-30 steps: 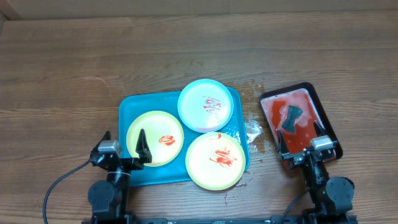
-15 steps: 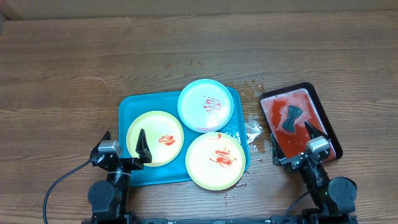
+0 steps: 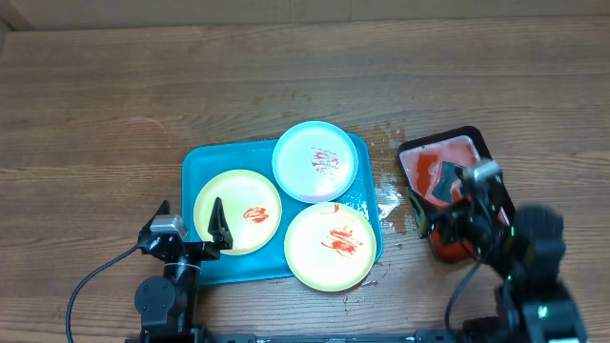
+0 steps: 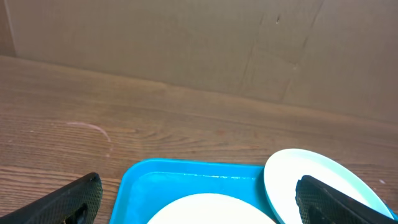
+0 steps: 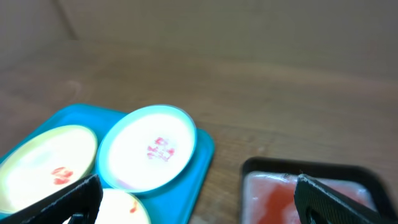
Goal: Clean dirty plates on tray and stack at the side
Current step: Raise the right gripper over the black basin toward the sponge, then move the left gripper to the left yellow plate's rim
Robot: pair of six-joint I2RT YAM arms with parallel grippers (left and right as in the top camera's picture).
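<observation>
Overhead, three smeared plates (image 3: 330,245) sit on the tray (image 3: 195,167), the blue plate (image 3: 315,160) at its far right corner. The right end effector (image 3: 437,195) hangs wide open over the black tray (image 3: 404,150) just right of the tray, above a dark wiper (image 3: 444,177). The left end effector (image 3: 191,217), also open, hovers at the tray's near left edge. Best to straddle the wiper's narrow middle, close firmly and lift straight up, so the red liquid (image 3: 427,164) doesn't drip on the counter (image 3: 95,95).
</observation>
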